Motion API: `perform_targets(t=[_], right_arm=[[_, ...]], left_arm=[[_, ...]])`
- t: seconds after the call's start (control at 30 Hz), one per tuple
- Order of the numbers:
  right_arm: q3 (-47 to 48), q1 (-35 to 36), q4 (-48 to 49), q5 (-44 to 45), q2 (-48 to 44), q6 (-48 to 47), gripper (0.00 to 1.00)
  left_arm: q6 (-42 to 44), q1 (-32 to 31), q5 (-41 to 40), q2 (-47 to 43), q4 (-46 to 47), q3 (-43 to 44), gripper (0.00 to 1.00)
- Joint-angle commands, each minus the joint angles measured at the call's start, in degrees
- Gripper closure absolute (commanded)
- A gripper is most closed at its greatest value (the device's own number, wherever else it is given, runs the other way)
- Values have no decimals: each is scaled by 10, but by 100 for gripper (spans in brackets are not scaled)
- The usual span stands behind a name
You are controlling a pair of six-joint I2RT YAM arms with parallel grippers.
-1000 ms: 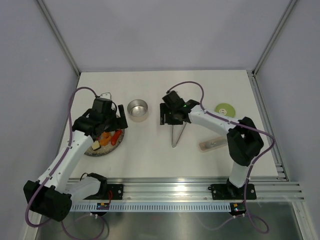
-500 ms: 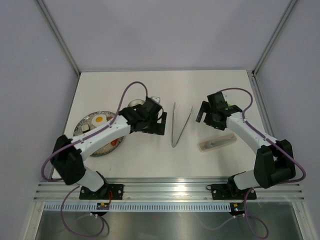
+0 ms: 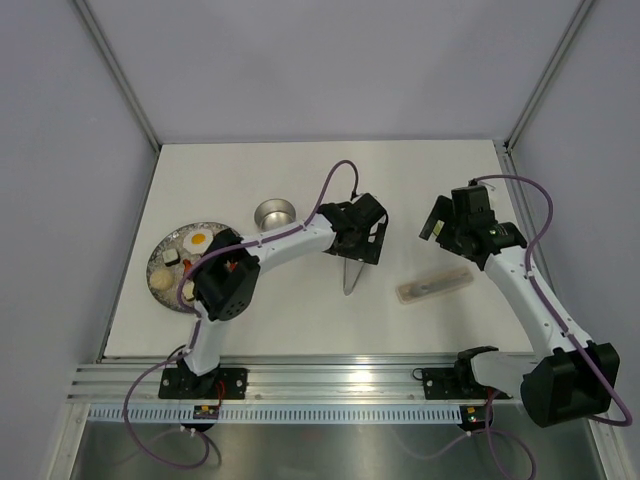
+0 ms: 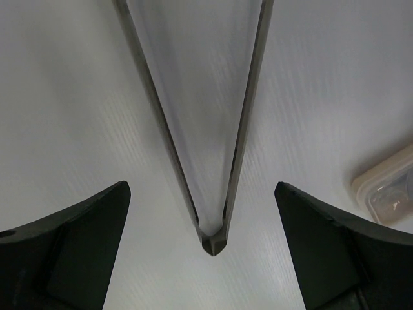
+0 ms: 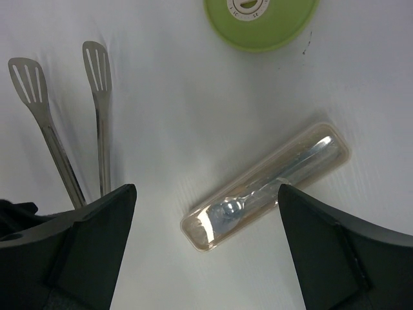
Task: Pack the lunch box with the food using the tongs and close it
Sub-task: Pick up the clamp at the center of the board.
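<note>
The tongs (image 4: 242,129) lie flat on the table in a narrow V, their joined end low between the fingers of my left gripper (image 4: 201,186), which hangs open over them without touching. From above, that left gripper (image 3: 360,243) hides their upper part, and only the joined end of the tongs (image 3: 348,278) shows. The steel lunch box (image 3: 275,213) stands open to the left. Its pale green lid (image 5: 261,19) lies at the far right. The food, with a fried egg (image 3: 200,238), sits on the speckled plate (image 3: 158,283). My right gripper (image 5: 206,187) is open and holds nothing.
A translucent plastic case (image 5: 264,187) holding a spoon lies under the right gripper, also seen from above as the case (image 3: 435,285). The left arm's elbow (image 3: 222,285) covers part of the plate. Frame posts and grey walls bound the table.
My right gripper opened, left the tongs and moved right above the case. My left gripper swung from the plate past the lunch box to above the tongs.
</note>
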Motion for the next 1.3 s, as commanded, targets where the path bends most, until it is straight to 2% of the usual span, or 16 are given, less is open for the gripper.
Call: perform_targets(t=[0.0,0.3,0.47,0.63,0.9,0.93,1.03,1.07,1.27], right_arm=[[-2,-4,-20,22,-22,-11,0],[-4,-4,-20,17,-23,-13,0],[-10,-4,-18,14,-26,-12,1],[-12,-4,-18,10,-27,-12,1],[-19,-4,-22,10,-37,-7,1],[-19,-4,-22,10,-38,-6,1],[-19,-4,-22,9,-41,-4,1],[-19,-4,-23,8,-41,-3,1],[-13,-4,-27,9,-55,-4,1]], left_arm=[[11,1,15,29,22,45,1],[6,2,4,100,19,90,1],[-6,3,-17,109,46,75,1],[-11,4,-30,111,88,43,7],[-8,11,-26,129,95,40,17],[-8,10,-26,129,95,38,19],[-5,11,-25,120,97,26,40],[0,11,-27,116,98,18,51],[42,10,-62,48,82,-7,74]])
